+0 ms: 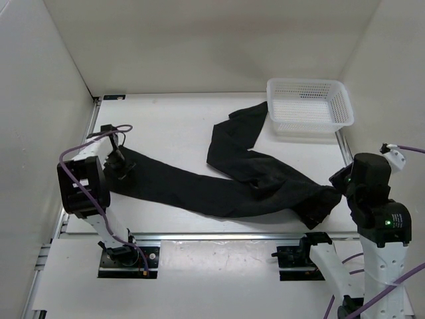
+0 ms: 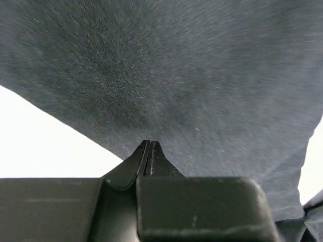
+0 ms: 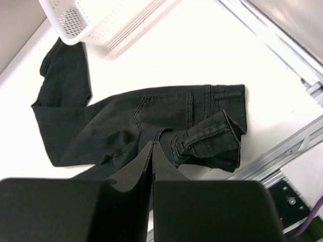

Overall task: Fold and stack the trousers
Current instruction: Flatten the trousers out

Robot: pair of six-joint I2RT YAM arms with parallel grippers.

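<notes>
From above, the plain black soft-fabric trousers (image 1: 252, 186) lie unfolded across the white counter (image 1: 172, 126); one leg runs to the left edge, the other bends up toward the far right corner, where its end touches the white plastic mesh basket (image 1: 309, 83); the rumpled waist sits by the near right corner. The left claw (image 1: 119, 166) is down at the end of the left-hand leg; the right claw (image 1: 339, 179) is just beside the waist.

In the left wrist view, dark cloth (image 2: 176, 75) fills nearly the whole frame; the left claw (image 2: 150, 151) has its jaws pressed together, tips at the fabric; whether a pinch of cloth lies between them I cannot tell.

In the right wrist view, the right claw (image 3: 151, 151) is shut tight and holds nothing, hanging above the trousers (image 3: 151, 116); waistband and pocket seams show, one corner turned over; the basket (image 3: 96, 20) lies beyond.

By my judgement nothing of the task is done; no fold is made, and flattening, folding and stacking all remain.
</notes>
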